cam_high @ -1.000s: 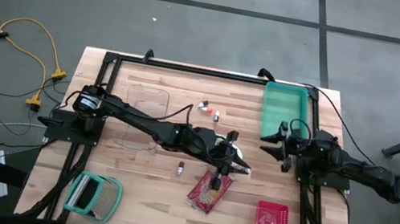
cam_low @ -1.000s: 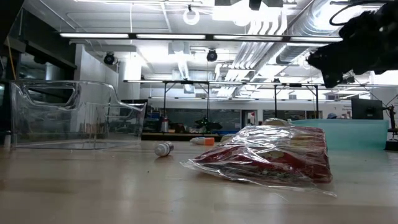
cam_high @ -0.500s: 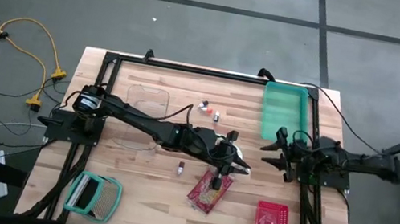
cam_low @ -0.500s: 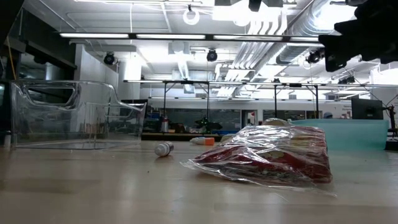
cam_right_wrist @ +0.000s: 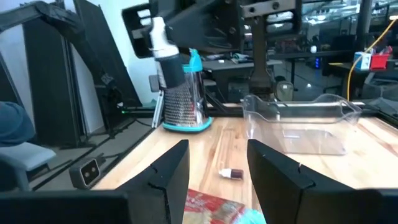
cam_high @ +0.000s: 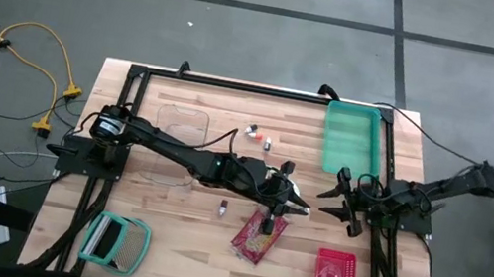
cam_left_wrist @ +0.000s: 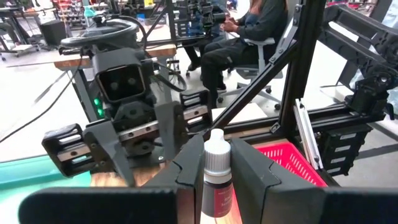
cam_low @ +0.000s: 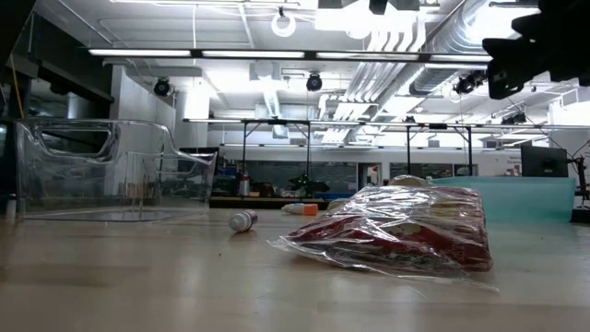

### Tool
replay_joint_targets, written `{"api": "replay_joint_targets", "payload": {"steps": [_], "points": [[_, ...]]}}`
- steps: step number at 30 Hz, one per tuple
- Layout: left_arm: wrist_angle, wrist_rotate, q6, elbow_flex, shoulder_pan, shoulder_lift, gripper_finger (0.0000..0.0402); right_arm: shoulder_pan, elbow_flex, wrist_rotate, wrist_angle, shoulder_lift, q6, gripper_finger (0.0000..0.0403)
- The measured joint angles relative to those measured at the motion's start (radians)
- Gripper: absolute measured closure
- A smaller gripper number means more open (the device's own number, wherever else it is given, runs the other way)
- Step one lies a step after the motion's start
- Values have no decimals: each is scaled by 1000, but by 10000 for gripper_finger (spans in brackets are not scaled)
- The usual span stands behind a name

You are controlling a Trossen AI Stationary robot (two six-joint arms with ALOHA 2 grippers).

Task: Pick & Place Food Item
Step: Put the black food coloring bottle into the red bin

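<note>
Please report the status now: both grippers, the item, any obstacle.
Left gripper shut on small bottle, above snack bag. Right gripper open, empty, facing it. Nothing between them.

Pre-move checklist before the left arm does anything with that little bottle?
1. Left hand shut on the small dropper bottle, white cap up: ok.
2. Bottle raised above the snack bag in the high view, not touching it: ok.
3. Right hand open and empty, close beside the left hand and pointing at it: not ok if the left arm moves that way.
4. Clear container upright on the table behind the left arm: ok.
5. Teal bin at the far right edge, nothing visible inside: ok.
6. Which receptacle the bottle is meant for: cannot tell.
</note>
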Motion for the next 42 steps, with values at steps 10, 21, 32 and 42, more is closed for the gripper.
{"api": "replay_joint_targets", "payload": {"steps": [10,21,32,42], "points": [[0,0,-1,0,0,0,348,108,2,136,177,200,-54,252],[0,0,-6,0,0,0,348,154,95,250,230,395,-114,252],[3,0,-4,0,0,0,348,154,153,272,278,517,-106,252],[4,0,7,0,0,0,348,154,191,272,279,549,-131,252]]}}
